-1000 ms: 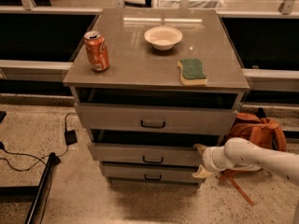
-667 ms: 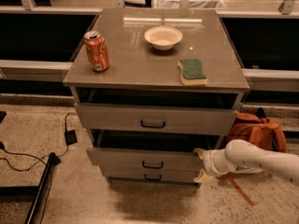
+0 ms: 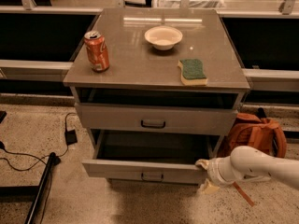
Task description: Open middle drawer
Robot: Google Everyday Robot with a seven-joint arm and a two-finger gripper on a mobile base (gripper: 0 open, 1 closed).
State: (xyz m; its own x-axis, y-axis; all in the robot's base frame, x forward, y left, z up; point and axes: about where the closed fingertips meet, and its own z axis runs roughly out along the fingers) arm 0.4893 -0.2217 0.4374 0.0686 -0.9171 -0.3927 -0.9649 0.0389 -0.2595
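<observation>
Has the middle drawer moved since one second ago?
Yes. The middle drawer slid out toward the camera, farther past the top drawer; the end effector is at its right front corner.

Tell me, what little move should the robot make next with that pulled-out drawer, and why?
Probably a short retreat: slide the gripper rightward, away from the wide shallow grey metal middle drawer. That drawer already juts well past the taller grey drawer front above it, its dark inside showing, and the gripper sits at its right front corner, so the opening looks done.
</observation>
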